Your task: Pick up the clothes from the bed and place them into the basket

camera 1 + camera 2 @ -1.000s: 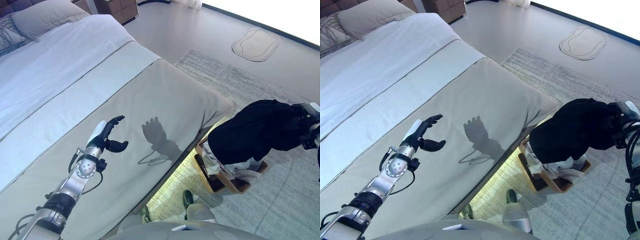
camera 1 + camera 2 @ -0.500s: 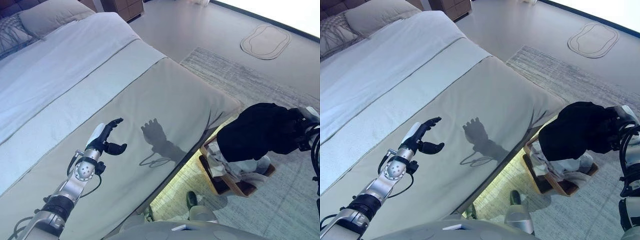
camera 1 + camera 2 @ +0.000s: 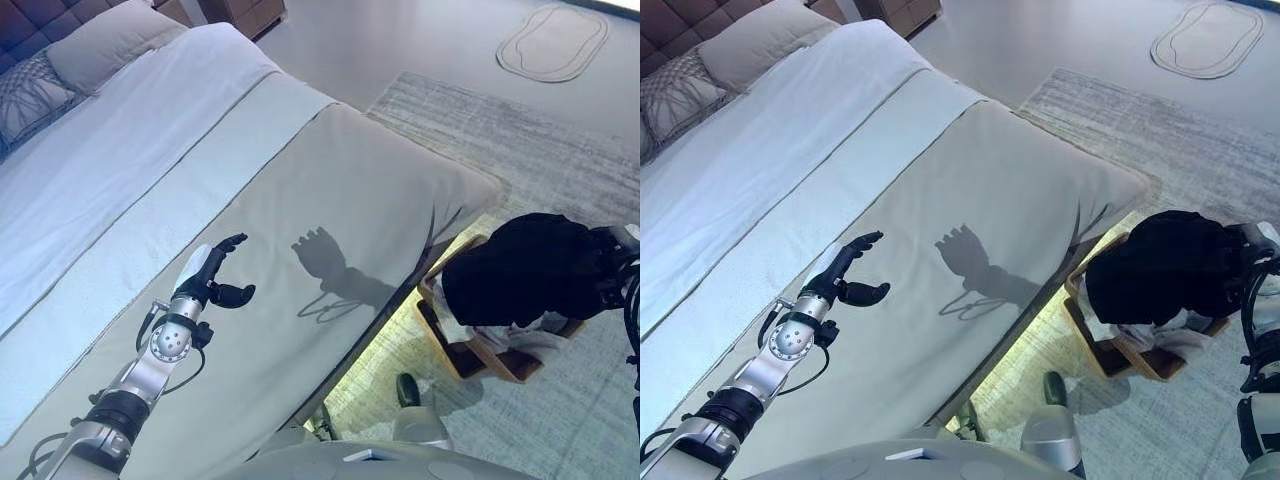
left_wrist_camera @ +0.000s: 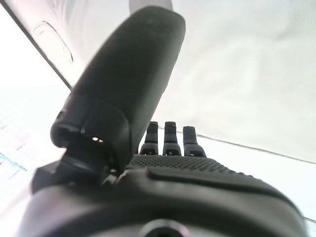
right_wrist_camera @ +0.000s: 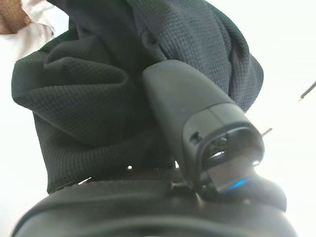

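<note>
Black garment (image 5: 98, 89) against right robot hand (image 5: 197, 128) thumb

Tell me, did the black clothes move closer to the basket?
Yes. The black clothes in the right hand have come lower over the basket, hiding more of it.

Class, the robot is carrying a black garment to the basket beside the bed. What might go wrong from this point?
1. The black garment bulges wider than the basket, so part of it may drape over the rim or fall onto the rug.
2. White clothes already fill the basket, so the garment may slide off.
</note>
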Robot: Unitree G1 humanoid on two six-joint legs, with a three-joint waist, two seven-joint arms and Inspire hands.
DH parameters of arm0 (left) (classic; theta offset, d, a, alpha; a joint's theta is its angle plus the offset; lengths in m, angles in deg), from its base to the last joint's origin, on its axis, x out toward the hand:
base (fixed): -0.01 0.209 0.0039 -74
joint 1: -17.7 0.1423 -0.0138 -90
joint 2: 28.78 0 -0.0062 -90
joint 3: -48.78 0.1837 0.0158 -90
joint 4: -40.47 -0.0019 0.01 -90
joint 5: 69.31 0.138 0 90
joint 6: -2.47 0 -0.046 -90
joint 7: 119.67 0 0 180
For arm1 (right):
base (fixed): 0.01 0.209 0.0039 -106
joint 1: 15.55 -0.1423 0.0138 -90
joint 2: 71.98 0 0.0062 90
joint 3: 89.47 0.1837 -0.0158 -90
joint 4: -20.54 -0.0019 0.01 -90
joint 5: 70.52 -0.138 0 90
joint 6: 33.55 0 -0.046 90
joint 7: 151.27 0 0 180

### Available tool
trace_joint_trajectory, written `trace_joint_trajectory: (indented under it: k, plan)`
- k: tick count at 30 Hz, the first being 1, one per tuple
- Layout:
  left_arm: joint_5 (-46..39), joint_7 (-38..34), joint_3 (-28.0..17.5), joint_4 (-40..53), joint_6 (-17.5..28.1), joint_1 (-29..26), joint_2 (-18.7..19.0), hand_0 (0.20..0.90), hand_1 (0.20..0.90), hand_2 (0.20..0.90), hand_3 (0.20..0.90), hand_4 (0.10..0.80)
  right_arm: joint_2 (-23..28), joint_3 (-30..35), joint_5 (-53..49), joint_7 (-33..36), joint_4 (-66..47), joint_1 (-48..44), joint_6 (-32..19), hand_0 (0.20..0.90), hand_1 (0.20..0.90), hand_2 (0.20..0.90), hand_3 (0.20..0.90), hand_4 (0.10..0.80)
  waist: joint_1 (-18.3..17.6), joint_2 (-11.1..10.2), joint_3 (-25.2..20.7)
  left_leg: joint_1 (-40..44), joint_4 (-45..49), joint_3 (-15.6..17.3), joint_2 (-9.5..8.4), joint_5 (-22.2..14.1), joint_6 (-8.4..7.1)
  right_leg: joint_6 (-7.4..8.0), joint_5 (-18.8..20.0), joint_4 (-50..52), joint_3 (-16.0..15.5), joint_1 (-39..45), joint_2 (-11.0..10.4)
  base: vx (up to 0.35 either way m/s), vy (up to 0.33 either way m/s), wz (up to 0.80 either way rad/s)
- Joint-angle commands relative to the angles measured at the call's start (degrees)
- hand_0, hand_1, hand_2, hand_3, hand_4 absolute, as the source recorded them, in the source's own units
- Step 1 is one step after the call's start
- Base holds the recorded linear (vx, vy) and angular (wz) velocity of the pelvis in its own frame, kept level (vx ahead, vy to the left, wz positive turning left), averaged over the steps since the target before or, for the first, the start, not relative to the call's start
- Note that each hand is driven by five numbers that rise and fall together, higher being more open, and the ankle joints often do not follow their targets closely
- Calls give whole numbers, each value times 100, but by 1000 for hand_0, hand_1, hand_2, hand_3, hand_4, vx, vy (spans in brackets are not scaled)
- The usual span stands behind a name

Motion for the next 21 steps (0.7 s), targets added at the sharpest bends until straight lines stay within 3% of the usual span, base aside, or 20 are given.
trace_joint_trajectory:
  k: [1, 8, 9, 21]
  plan:
    - [-211, -514, -122, 242, 429, -565, 66, 900, 900, 900, 900, 800, 592, -8, -1, 567, -1, -905, -173, 300, 300, 300, 200, 100, -58, -144, -62, 48, 571, -121, 238, -551, -356, 21, -223, 675, -276, -463, -114, -55, 29, -11]
    - [-222, -579, -43, 312, 375, -647, 18, 900, 900, 900, 900, 800, 675, 121, 6, 761, 338, -923, -208, 300, 300, 300, 200, 100, -143, 30, 10, 59, 565, -54, 225, -543, -379, 27, -220, 651, -286, -455, -152, -18, 12, -4]
    - [-237, -571, -44, 311, 374, -646, 26, 900, 900, 900, 900, 800, 682, 119, 86, 800, 310, -901, -223, 900, 900, 900, 900, 800, -151, 37, 7, 59, 562, -51, 226, -538, -381, 31, -215, 644, -280, -453, -156, 0, 0, 0]
    - [-273, -538, -62, 471, 198, -619, 111, 900, 900, 900, 900, 800, 795, 263, 8, 590, 332, -624, -316, 900, 900, 900, 900, 800, -200, -13, -41, 117, 563, 5, 230, -578, -366, 48, -215, 631, -213, -419, -146, 3, 1, -1]
